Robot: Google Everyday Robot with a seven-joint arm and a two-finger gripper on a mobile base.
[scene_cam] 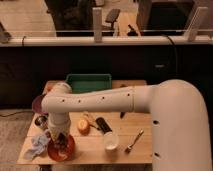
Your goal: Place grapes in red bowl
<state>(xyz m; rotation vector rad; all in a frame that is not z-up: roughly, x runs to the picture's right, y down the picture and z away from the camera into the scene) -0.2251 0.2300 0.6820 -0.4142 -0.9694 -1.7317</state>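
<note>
The red bowl sits at the front left of the wooden table. My gripper points down right over the bowl's middle, at the end of the white arm that reaches across from the right. A small dark lump, the grapes, shows just under the gripper inside the bowl's rim. I cannot tell whether they hang in the gripper or rest in the bowl. The arm hides much of the bowl's back half.
A purple bowl sits at the left, partly behind the arm. An orange fruit, a dark object, a white cup and a fork lie to the right. A green tray stands at the back, with a crumpled cloth at the front left corner.
</note>
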